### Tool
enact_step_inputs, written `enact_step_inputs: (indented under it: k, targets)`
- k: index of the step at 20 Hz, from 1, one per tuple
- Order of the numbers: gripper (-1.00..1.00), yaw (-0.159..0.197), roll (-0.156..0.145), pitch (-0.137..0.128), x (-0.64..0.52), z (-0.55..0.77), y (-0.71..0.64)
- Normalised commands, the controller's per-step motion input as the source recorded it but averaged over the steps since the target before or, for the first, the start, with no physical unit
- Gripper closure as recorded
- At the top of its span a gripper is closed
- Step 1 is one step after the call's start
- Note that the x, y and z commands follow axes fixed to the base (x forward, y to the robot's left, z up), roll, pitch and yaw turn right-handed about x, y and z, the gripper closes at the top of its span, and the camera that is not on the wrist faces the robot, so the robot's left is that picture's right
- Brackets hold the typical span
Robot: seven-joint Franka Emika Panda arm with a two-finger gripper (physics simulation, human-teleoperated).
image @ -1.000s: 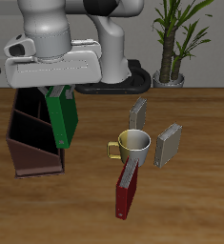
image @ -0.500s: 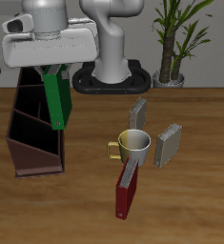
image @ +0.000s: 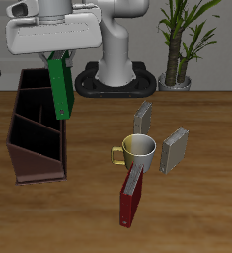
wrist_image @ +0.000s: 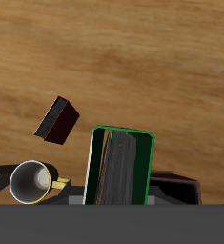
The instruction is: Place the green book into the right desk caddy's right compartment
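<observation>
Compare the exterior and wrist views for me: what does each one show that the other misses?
Only the exterior view shows the whole right desk caddy with its dividers, the potted plant, the robot's base, and the green book hanging upright above the caddy's far end, held by the gripper. Only the wrist view shows the green book's white page edges end-on, looking straight down past it. Both show the green book, the mug, the dark red book beside it and a grey book; the wrist view misses the caddy.
</observation>
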Motion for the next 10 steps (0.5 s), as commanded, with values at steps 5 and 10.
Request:
enact_step_inputs:
  k: [5,10]
  targets:
    - [1.0,0.021,0.008,-0.033,-0.3,0.03,0.0]
    - [1.0,0.051,-0.013,-0.033,-0.39,-0.06,-0.01]
